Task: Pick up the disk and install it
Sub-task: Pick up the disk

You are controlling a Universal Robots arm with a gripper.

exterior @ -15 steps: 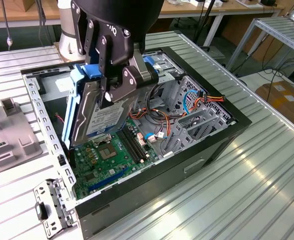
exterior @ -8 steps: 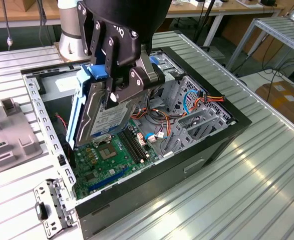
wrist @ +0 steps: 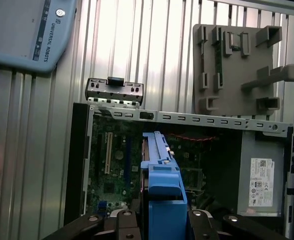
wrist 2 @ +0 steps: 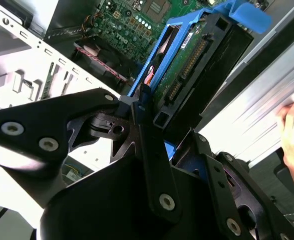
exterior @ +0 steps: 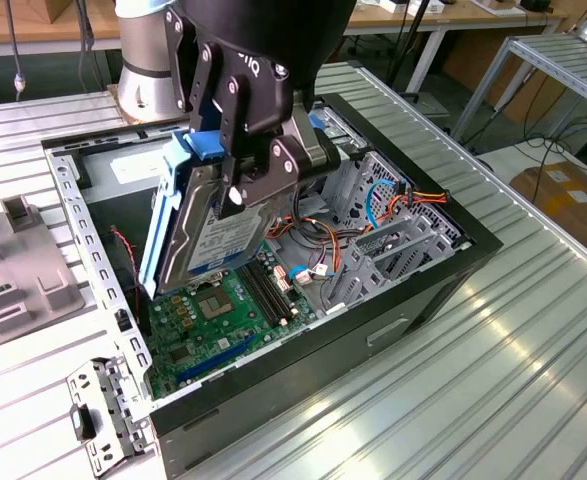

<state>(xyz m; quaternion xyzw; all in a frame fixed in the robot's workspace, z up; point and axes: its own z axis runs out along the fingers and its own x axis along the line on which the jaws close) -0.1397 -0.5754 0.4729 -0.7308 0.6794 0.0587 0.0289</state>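
The end effector (exterior: pixel 258 172) is clamped on the disk (exterior: pixel 198 245). The disk hangs on edge directly beneath it, tilted, above the open case (exterior: pixel 73 200). Held edge-on, it likely goes down as a thin slab between the case walls. Its low end sits well above the motherboard (exterior: pixel 223 310). To one side of the end effector the case rim runs near the disk's blue edge. To the other, the cage (exterior: pixel 373 190) and loose cables (exterior: pixel 318 235) crowd in, so free room is mostly upward. A person's hand (wrist 2: pixel 293 131) waits off to the side, over the worktop (exterior: pixel 493 380).
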